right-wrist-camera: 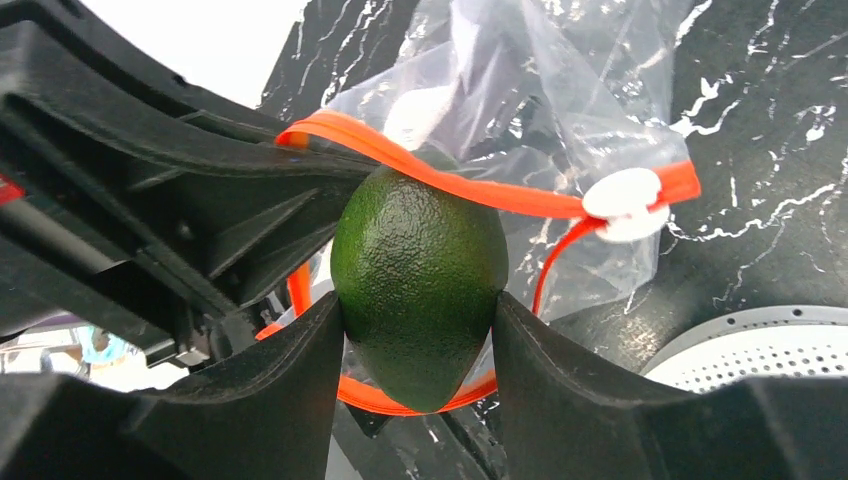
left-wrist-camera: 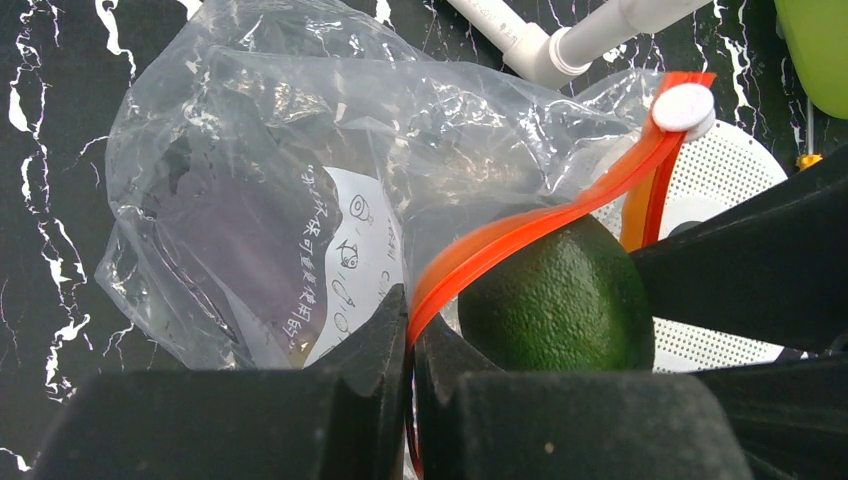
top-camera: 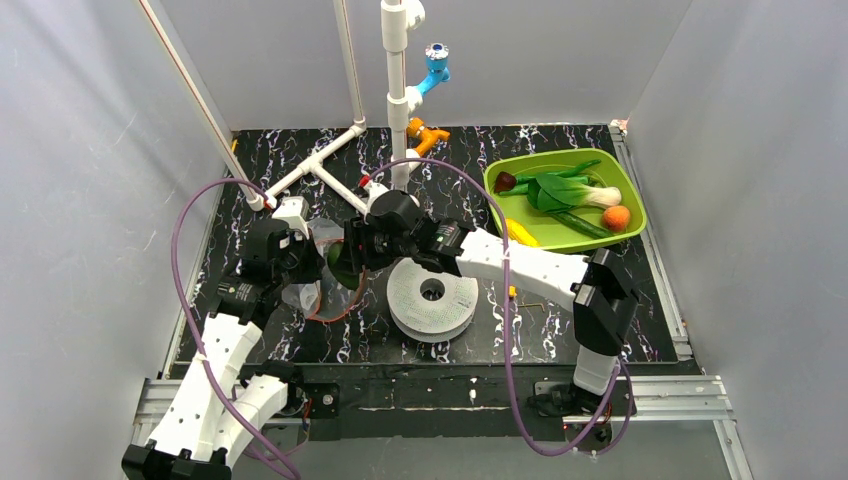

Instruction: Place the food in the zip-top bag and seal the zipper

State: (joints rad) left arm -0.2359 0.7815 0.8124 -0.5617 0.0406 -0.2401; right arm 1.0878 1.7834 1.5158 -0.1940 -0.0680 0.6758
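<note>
Right jaws tight on avocado (right-wrist-camera: pixel 418 290), seemingly inside zip-top bag (right-wrist-camera: pixel 545 95) mouth.

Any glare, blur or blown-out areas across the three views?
Left wrist: glare and wrinkles on the bag obscure its contents; zipper and avocado sharp, the near jaws soft. Right wrist: avocado crisp, upper-left background featureless white. Top external: even light, the clear bag barely visible.

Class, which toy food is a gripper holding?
The dark green avocado, pinched between the right gripper's fingers at the bag's mouth; no other food is gripped.
</note>
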